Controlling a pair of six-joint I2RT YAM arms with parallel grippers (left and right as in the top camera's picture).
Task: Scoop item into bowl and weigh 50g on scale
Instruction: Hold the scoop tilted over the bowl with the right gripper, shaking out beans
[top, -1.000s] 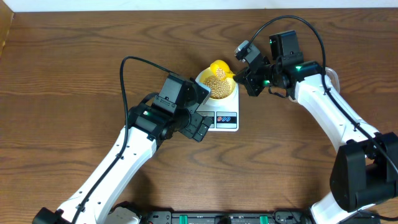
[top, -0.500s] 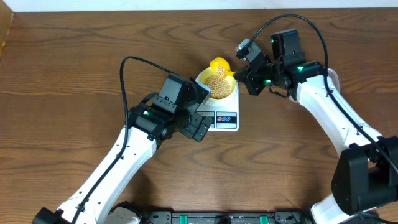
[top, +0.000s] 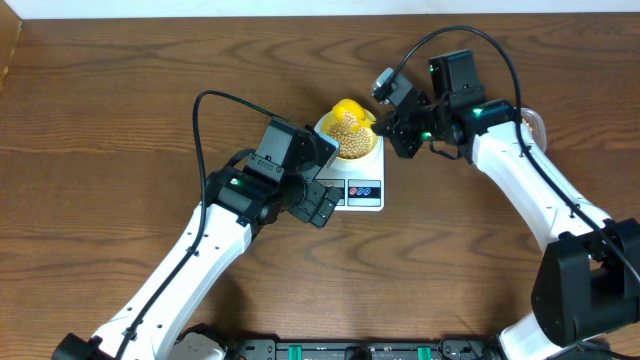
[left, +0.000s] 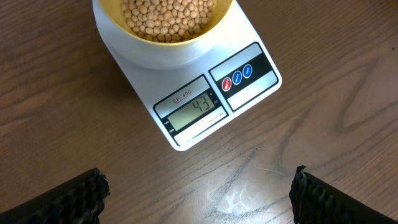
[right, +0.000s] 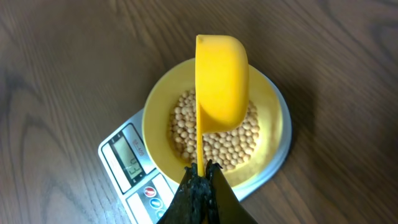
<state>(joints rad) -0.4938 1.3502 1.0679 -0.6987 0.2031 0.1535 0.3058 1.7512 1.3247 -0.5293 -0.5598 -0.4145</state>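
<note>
Jaws on the left gripper (left: 199, 199) stood wide apart and held nothing, its two dark fingers (left: 74, 196) showing at the bottom corners of the left wrist view as it hovered over the wooden table (left: 56, 112) just in front of the scale (left: 255, 93). Jaws on the right gripper (right: 200, 179) were closed tight on the thin handle of the one bright yellow scoop (right: 221, 81), which was turned on its side above the bowl (right: 277, 118); whether anything lay inside the scoop could not be told. One white scale sat near the middle of the table, and one pale yellow bowl sat on its round platform. Most of the beans (right: 239, 146) in sight lay in that bowl, a heap of small round tan ones (far too many to count) covering its bottom. On the scale's display (left: 194, 107) the digits read 43, and a small label just above it seemed to read SF-400; a line of finer print below the display was too small to make out. Beside the display, on a dark panel, were three round buttons, one red (left: 227, 82) and two blue (left: 247, 71). From the right wrist camera the display showed sideways and its digits were not legible.
</note>
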